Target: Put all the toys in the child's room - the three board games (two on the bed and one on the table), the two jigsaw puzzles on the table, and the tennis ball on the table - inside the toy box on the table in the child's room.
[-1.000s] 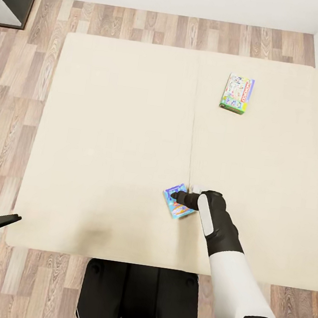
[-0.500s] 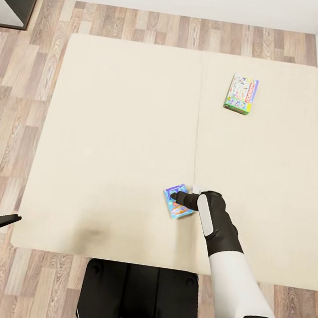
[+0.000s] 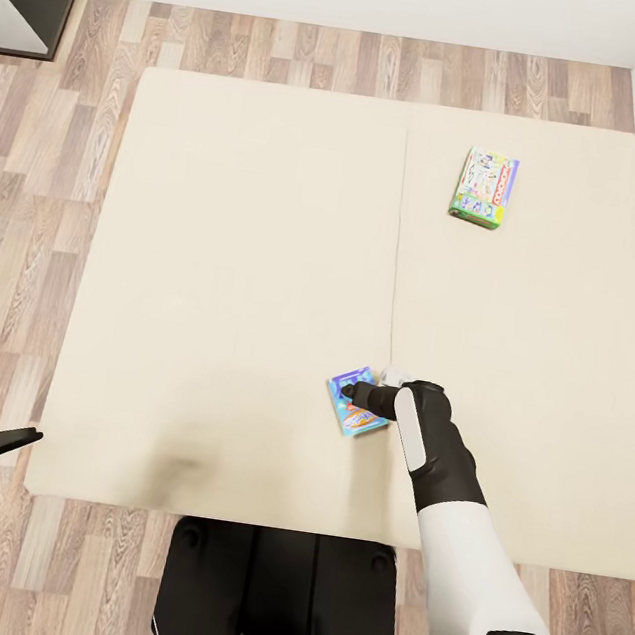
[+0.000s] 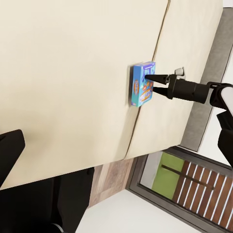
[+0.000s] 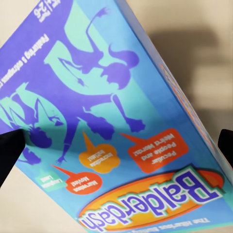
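Your right gripper (image 3: 349, 392) is at the blue-purple board game (image 3: 354, 403) on the bed (image 3: 247, 247).
Its fingers straddle the box; actual clamping can't be told. The green-edged board game (image 3: 483, 187) lies far right.

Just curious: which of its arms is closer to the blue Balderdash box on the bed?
Right. Its gripper is at the Balderdash box, fingers straddling it; the left gripper hangs off the bed's near-left corner.

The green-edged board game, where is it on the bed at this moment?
In the head view the green-edged board game lies flat on the bed, on its far right part, just right of the mattress seam and well beyond the blue board game at the right gripper.
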{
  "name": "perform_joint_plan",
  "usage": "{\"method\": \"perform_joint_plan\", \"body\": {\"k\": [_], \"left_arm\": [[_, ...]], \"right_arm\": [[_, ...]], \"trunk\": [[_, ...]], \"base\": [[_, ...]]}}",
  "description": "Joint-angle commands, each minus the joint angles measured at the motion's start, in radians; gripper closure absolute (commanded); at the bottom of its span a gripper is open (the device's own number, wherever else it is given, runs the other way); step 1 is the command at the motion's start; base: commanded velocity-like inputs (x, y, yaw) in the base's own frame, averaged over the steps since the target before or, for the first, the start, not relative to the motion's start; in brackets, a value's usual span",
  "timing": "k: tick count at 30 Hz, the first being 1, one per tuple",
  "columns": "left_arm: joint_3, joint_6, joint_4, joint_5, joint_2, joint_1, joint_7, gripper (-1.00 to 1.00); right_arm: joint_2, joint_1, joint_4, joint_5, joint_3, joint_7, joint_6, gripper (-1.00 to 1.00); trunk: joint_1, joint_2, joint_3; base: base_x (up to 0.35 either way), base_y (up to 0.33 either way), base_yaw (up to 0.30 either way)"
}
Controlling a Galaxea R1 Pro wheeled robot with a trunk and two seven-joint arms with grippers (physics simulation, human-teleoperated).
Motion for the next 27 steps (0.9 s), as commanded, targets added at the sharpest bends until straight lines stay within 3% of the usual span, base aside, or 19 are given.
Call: {"method": "perform_joint_plan", "body": {"k": [1,27], "left_arm": [[0.0,0.011,0.0,-0.001,0.0,-0.001,-0.005,-1.0],[0.0,0.011,0.0,0.0,0.0,-0.001,-0.005,-1.0]], "right_arm": [[0.001,0.0,0.011,-0.012,-0.002,-0.008,0.003,-1.0],[0.001,0.0,0.011,-0.013,-0.002,-0.008,0.003,-1.0]], "trunk": [[0.001,-0.001,-0.001],[0.001,-0.001,-0.001]], "base": [[0.0,0.002,0.0],[0.0,0.06,0.0]]}}
